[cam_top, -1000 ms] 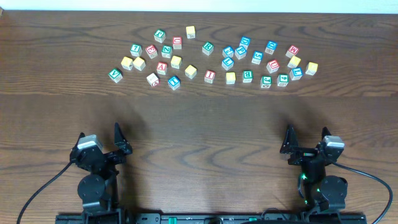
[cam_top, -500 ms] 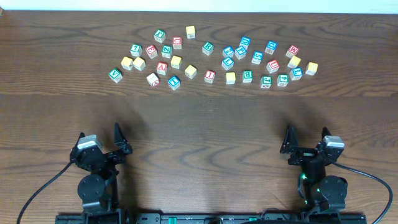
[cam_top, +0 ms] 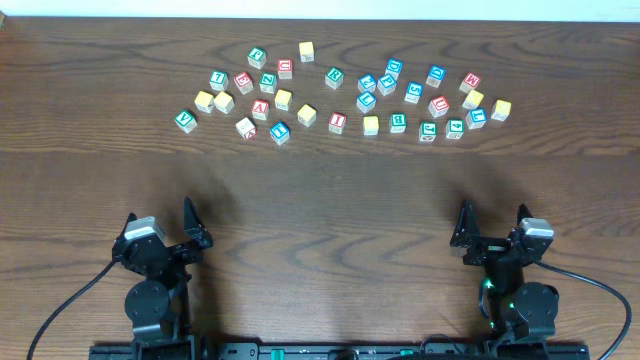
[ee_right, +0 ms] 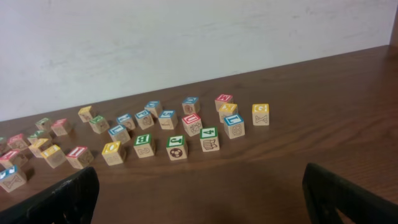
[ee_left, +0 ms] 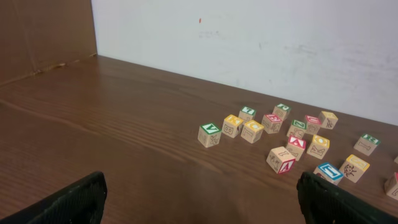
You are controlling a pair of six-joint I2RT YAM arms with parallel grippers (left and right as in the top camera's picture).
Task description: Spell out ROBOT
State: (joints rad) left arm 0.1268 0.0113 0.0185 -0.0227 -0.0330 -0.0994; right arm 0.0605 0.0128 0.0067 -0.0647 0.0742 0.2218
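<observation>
Several small wooden alphabet cubes lie scattered across the far half of the table. Among them I pick out a green-lettered B [cam_top: 398, 122] [ee_right: 143, 144] with a yellow-faced cube [cam_top: 371, 125] [ee_right: 112, 151] just left of it. A green-lettered cube that looks like an R [cam_top: 334, 77] sits farther back, and a blue-lettered cube [cam_top: 280, 132] [ee_left: 328, 172] lies at the cluster's near left edge. Other letters are too small to read. My left gripper [cam_top: 160, 225] [ee_left: 202, 211] and right gripper [cam_top: 493, 222] [ee_right: 199, 208] rest near the front edge, both open and holding nothing, far from the cubes.
Red-lettered cubes [cam_top: 337, 121] and more green, blue and yellow ones are mixed into the same cluster. A white wall [ee_left: 249, 43] rises behind the table's far edge. A wide band of bare wood [cam_top: 320, 190] separates the cubes from both grippers.
</observation>
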